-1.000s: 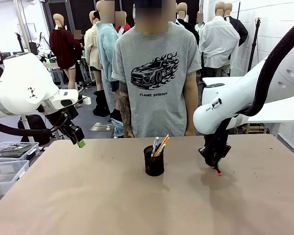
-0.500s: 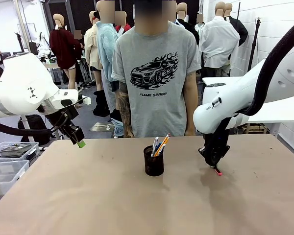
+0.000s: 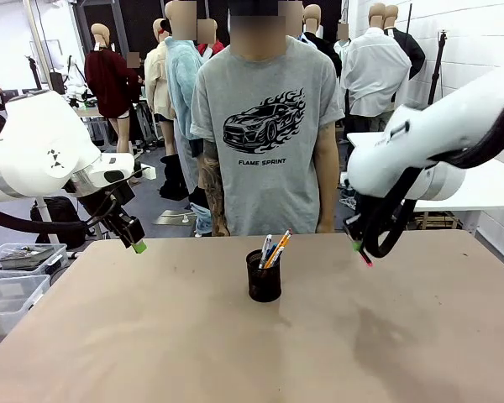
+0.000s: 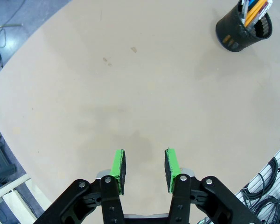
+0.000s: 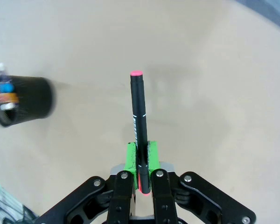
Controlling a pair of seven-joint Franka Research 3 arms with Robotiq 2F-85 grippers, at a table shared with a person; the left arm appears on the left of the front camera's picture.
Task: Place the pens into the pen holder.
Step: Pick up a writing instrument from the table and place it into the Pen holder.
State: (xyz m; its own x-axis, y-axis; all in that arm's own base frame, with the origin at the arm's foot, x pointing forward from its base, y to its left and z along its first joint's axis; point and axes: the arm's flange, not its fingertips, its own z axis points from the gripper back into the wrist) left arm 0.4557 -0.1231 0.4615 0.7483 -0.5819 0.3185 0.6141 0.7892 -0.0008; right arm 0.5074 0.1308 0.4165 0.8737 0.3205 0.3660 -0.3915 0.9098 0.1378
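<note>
Currently: right gripper [image 5: 140, 156] clamped on dark pen [image 5: 138, 116], raised right of pen holder [image 3: 264, 275] | holder mid-surface [image 3: 151, 336], several pens inside | left gripper [image 4: 144, 164] part-open, empty, far left.

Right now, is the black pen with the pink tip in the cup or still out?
Out. The right gripper is shut on the black pen, holding it above the table, right of the pen holder.
</note>
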